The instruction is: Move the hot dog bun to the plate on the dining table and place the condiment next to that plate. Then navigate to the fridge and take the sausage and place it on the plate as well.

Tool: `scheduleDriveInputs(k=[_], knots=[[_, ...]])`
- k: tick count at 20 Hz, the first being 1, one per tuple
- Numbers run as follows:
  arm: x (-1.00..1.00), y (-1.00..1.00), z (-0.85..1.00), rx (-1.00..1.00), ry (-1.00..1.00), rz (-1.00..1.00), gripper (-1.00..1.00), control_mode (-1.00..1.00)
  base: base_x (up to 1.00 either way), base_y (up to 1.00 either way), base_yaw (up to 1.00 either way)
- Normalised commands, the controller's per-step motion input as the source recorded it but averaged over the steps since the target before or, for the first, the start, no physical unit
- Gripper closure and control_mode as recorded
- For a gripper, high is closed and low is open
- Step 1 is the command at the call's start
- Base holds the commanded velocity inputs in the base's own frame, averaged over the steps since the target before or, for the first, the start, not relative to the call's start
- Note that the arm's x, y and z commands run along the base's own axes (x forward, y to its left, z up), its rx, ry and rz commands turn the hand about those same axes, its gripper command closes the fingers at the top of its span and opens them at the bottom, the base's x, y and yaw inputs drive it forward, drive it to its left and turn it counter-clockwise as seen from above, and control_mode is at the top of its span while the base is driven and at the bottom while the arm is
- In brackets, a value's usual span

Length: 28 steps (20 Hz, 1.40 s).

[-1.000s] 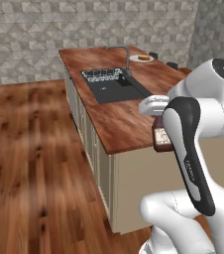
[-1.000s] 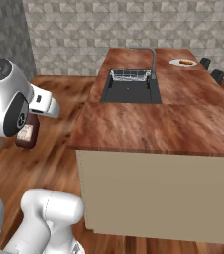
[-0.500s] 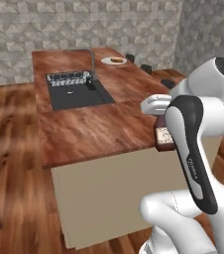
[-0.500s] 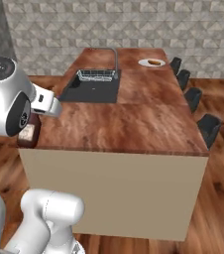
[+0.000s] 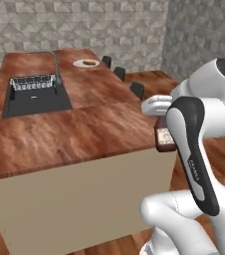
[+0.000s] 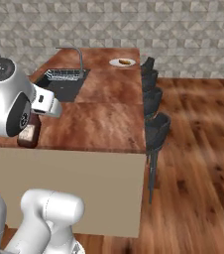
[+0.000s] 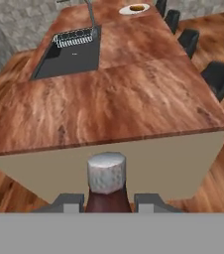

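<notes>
Hand [image 7: 106, 202] gripping the condiment bottle [image 7: 106, 186]
Its fingers are clamping the glossy maroon body; the wood-grain bench [image 7: 124, 94] is lying ahead.

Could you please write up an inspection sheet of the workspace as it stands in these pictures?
Surface: dining table, reddish-brown wood top, with an inset dark sink and a tap at the sink's far edge.
Job's things: plate at the far end of the table, hot dog bun lying on it; condiment held off the table's near end.
Clutter: a wire rack in the sink.
Grippers: gripper shut on the condiment, a finger on each side of the bottle.
Cables: nothing seen.
Surroundings: black stools along one long side, wood floor, grey stone wall.
</notes>
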Motion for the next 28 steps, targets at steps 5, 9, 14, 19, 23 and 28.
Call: scheduleDriveInputs(k=[5, 9, 14, 19, 23, 28], knots=[[0.0, 0.0, 0.0, 0.0, 0.0, 0.0, 1.0, 1.0, 0.15, -1.0, 0.0], [0.0, 0.0, 0.0, 0.0, 0.0, 0.0, 1.0, 1.0, 0.23, -1.0, 0.0], [0.0, 0.0, 0.0, 0.0, 0.0, 0.0, 1.0, 1.0, 0.25, -1.0, 0.03], [0.0, 0.0, 0.0, 0.0, 0.0, 0.0, 1.0, 1.0, 0.42, -1.0, 0.14], [0.0, 0.0, 0.0, 0.0, 0.0, 0.0, 1.0, 1.0, 0.92, -0.93, 0.14], [0.0, 0.0, 0.0, 0.0, 0.0, 0.0, 1.0, 1.0, 1.0, -0.52, 0.03]])
